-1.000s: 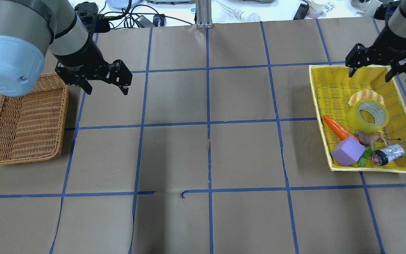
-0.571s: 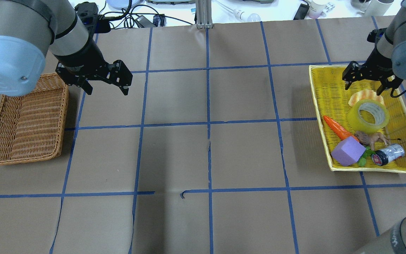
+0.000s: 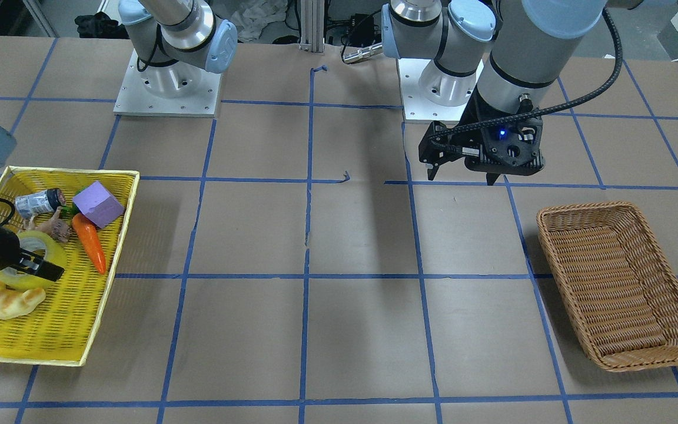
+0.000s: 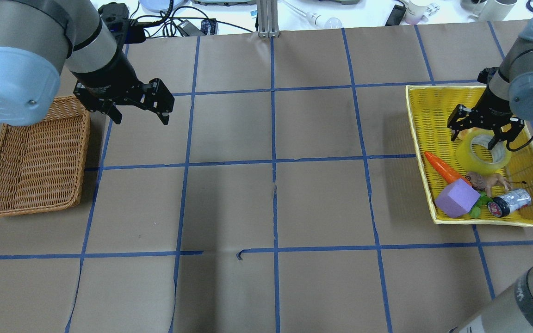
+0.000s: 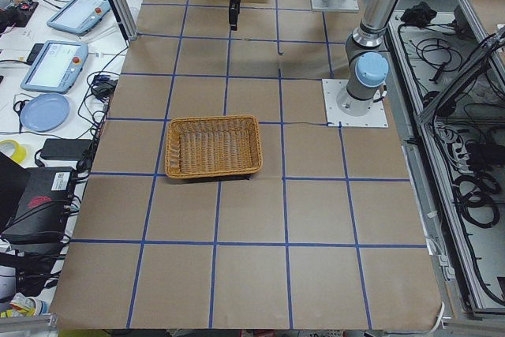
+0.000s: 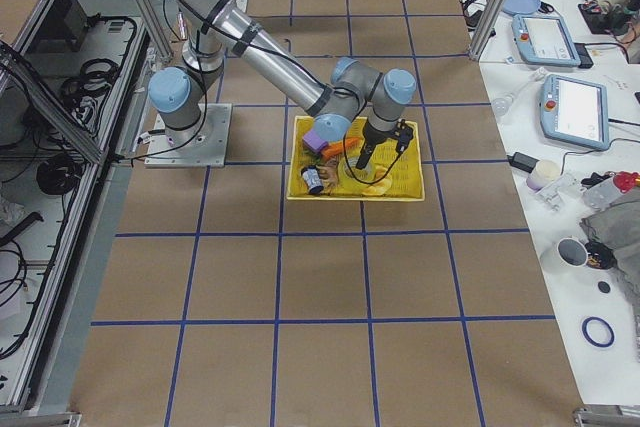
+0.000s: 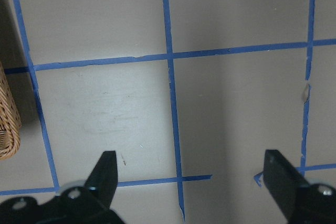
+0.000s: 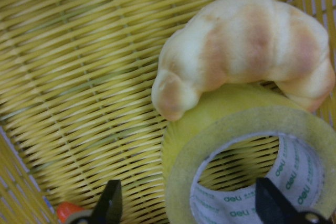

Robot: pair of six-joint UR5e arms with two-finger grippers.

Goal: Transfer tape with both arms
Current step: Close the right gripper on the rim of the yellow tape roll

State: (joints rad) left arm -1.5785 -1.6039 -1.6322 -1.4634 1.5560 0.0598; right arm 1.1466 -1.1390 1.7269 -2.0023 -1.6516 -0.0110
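The yellow-green tape [image 4: 483, 153] lies in the yellow basket [image 4: 415, 125] at the right, leaning against a tan croissant [image 8: 247, 40]. My right gripper [image 4: 478, 138] is open and low over the tape's far side, one finger outside the roll and the other over its hole. The right wrist view shows one side of the tape [image 8: 210, 129] close up between the two fingertips, which do not touch it. My left gripper [image 4: 140, 119] is open and empty above bare table, just right of the wicker basket [image 4: 35, 157]. It also shows in the front view [image 3: 461, 178].
The yellow basket also holds an orange carrot [image 4: 442, 169], a purple block [image 4: 456, 198], a toy animal [image 4: 486, 181] and a small can [image 4: 511, 201], all on the near side of the tape. The wicker basket holds nothing. Blue tape lines grid the brown table.
My right gripper has moved from the yellow basket's far edge toward the robot and down, over the croissant to the tape. The left arm has not moved.
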